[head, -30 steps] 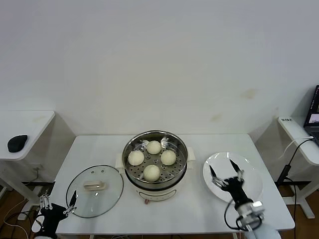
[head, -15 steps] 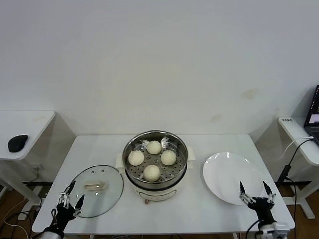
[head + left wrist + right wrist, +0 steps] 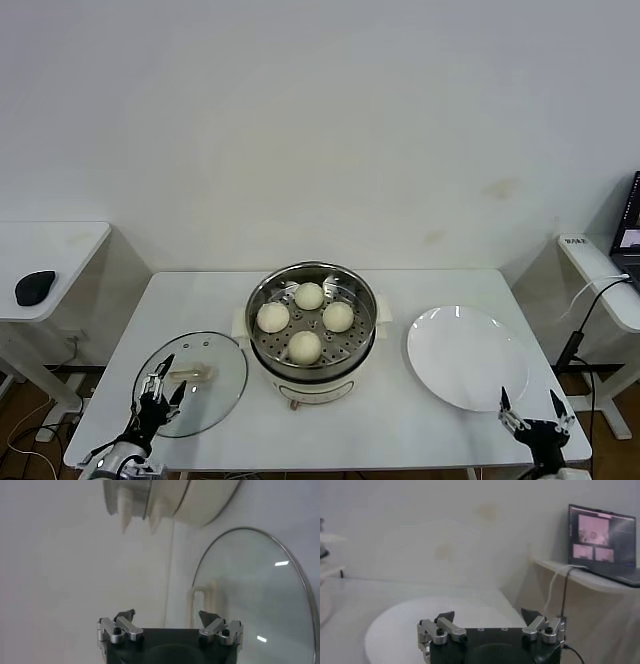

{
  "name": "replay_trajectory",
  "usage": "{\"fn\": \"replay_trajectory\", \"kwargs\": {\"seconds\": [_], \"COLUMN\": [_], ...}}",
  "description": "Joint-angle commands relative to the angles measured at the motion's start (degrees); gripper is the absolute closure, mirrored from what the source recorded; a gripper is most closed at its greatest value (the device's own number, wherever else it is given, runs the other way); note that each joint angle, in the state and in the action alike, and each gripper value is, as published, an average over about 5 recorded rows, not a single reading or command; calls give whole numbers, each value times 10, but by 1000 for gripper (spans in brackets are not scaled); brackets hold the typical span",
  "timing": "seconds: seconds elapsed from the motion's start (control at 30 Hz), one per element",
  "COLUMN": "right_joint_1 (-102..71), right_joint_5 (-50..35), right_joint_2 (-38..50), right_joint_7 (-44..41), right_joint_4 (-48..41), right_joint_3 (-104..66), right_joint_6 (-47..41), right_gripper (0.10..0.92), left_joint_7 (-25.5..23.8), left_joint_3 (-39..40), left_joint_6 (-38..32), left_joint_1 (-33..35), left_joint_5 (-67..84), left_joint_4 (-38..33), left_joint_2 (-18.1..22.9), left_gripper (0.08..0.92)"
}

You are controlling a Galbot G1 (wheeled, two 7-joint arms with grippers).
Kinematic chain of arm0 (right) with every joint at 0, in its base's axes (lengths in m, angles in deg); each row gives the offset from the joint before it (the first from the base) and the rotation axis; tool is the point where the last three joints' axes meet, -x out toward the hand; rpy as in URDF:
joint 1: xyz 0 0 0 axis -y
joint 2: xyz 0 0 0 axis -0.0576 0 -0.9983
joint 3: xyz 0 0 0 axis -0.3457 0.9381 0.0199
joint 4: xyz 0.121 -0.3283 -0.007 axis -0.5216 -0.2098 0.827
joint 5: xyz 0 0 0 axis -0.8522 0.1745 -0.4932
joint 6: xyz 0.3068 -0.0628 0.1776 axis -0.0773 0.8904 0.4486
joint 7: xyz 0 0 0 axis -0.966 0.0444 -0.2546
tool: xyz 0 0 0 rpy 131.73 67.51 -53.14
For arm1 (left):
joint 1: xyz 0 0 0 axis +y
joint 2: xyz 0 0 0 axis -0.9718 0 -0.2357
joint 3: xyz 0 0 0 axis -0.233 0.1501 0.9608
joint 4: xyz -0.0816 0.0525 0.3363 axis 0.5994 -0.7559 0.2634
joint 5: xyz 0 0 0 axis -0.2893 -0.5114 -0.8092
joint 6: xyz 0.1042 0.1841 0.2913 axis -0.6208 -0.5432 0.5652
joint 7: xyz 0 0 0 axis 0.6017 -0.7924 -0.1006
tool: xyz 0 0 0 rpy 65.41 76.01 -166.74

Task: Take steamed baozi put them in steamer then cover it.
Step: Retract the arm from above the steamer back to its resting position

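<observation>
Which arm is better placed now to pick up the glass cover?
Left. The left gripper is open just over the cover, near its handle. The right gripper is beyond the plate.

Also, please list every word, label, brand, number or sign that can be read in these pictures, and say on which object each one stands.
No text can be read anywhere.
Open black laptop on the side desk: its screen shows pinkish windows, too blurred to read.
Round stainless-steel steamer on a cream-white base: a small dark mark at the front, too small to read.
Round clear glass cover, flat white plate, four cream-white baozi: no markings seen.
</observation>
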Motion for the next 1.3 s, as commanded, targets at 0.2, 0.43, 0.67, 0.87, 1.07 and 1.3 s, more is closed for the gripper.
{"fn": "replay_trajectory", "kwargs": {"seconds": [0.2,0.43,0.67,0.87,1.07,1.3], "right_joint_1": [-15,-17,-17,-17,-13,-11], "right_joint_5": [17,25,32,34,35,35], "right_joint_2": [-19,-21,-23,-23,-23,-23], "right_joint_7": [4,3,2,2,0,-5], "right_joint_4": [-1,-4,-5,-7,-13,-17], "right_joint_3": [-6,-4,2,6,11,20], "right_joint_6": [3,5,4,5,8,11], "right_gripper": [203,203,203,203,203,203], "left_joint_7": [0,-6,-6,-4,7,41], "left_joint_3": [31,37,38,38,38,28], "left_joint_6": [3,7,9,8,-1,-16], "left_joint_1": [-99,-116,-121,-120,-118,-106], "left_joint_5": [-16,-15,-17,-16,-9,0], "left_joint_4": [77,90,105,111,126,113], "left_joint_2": [-11,-9,-4,-3,2,7], "left_gripper": [177,177,221,389,571,770]}}
